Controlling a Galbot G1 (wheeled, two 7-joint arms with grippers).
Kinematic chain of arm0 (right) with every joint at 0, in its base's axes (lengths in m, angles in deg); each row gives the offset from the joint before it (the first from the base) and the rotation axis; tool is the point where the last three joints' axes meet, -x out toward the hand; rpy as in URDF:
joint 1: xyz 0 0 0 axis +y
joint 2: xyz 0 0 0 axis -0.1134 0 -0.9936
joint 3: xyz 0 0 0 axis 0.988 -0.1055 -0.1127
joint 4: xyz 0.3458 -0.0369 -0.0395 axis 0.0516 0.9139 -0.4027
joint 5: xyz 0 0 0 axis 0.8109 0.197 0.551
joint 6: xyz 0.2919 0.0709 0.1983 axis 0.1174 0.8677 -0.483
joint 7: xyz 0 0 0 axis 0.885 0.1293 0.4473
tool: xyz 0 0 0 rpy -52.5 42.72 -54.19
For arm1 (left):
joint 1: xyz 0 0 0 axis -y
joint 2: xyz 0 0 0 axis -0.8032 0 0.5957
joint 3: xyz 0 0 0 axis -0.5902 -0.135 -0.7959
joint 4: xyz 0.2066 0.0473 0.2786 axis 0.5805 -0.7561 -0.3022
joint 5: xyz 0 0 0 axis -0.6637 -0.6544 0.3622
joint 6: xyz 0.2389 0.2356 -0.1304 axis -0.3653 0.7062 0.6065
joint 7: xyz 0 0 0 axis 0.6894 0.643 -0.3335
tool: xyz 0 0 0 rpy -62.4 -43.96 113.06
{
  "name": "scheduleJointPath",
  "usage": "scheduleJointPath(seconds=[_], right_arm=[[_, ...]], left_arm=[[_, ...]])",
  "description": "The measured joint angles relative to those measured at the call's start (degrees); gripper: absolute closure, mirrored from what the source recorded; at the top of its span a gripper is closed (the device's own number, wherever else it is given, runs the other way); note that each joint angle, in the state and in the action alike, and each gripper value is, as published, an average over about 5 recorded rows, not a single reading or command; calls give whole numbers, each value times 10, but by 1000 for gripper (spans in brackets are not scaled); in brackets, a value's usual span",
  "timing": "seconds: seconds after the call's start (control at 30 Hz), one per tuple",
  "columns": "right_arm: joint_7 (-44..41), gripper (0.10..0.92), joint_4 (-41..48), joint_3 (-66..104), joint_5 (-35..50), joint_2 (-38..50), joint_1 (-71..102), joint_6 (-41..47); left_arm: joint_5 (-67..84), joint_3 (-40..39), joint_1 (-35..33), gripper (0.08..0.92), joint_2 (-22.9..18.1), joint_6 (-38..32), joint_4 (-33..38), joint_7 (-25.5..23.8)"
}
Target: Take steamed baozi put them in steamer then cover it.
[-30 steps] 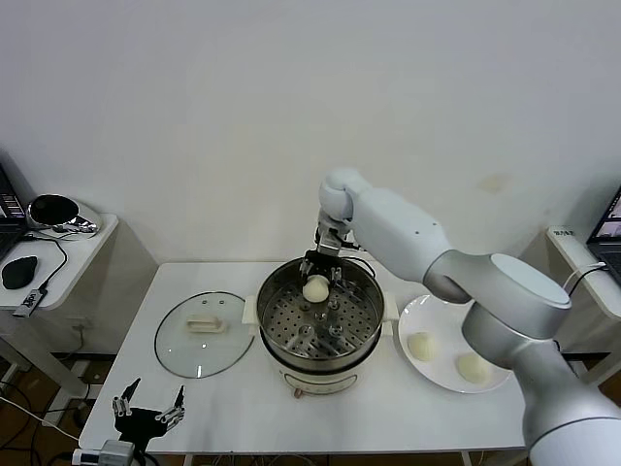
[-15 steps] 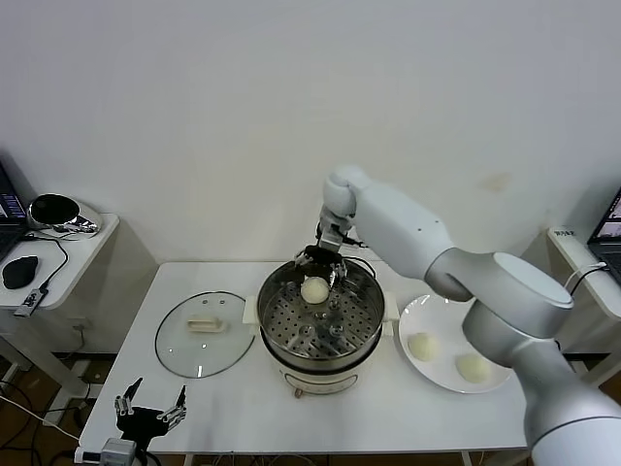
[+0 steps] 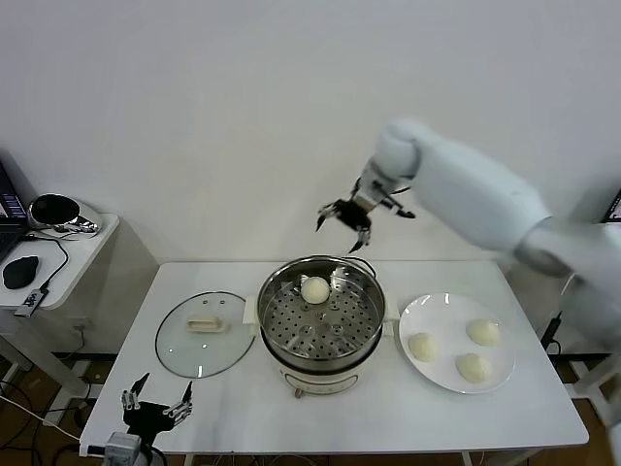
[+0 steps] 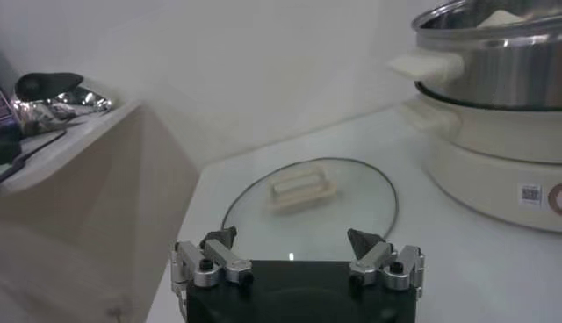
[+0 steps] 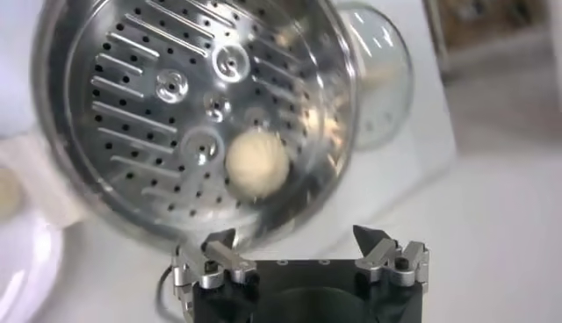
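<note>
One steamed baozi lay on the perforated tray inside the steamer, toward the pot's far wall; three more baozi sat on the white plate at the table's right side, two near the plate's right rim and one at its left. The right gripper hung in the air above the steamer's far rim, fingers spread, carrying nothing — the right wrist view showed the lone bun below between its empty tips. The left gripper sat parked off the table's front-left corner, fingers apart and empty. The cover lay flat on the table just left of the steamer, handle up. Judgement on handling: the buns look soft and light, likely to dent, so a gentle pinch across the middle should serve. The glass cover looks stiff, heavier and breakable, smooth at the rim — the flat central handle appears the only sensible hold. Three buns not yet moved; cover not yet on.
</note>
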Motion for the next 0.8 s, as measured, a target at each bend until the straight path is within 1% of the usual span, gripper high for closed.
scheduleJointPath(seconds=[0.17,0.33,0.53,0.8], right_arm=[[-8,203,-66,-4,9,83,8,135],[-14,203,-106,15,1,136,46,220],[-16,203,-126,55,-27,164,115,268],[-10,203,-128,100,-62,167,211,289]], left_arm=[[0,-4,2,177,3,4,5,-3],[0,-4,-2,177,4,6,12,-4],[-2,-9,-12,177,-1,8,18,-2],[-8,-11,-21,177,-6,8,19,-2]])
